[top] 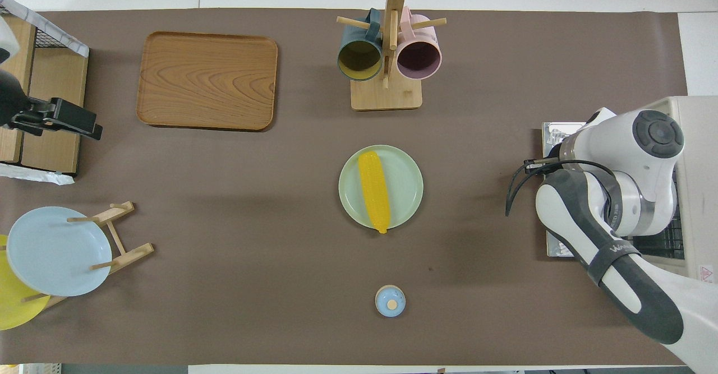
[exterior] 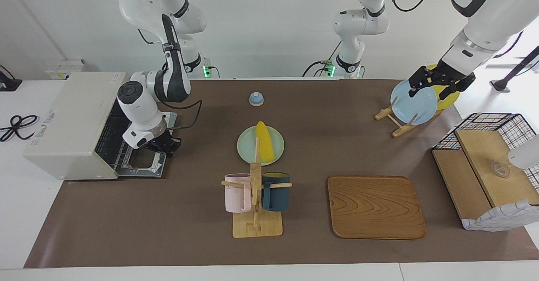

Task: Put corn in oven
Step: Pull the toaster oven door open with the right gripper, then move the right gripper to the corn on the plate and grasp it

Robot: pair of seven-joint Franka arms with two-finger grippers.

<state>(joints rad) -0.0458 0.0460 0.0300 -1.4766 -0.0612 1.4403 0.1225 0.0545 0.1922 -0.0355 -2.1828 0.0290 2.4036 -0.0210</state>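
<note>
ridged yellow corn, boxy oven

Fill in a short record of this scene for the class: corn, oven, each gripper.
corn: lies on the pale green plate mid-table, untouched
oven: at the right arm's end of the table, door down
right gripper: low over the open oven door
left gripper: over the wooden crate, moving
</note>
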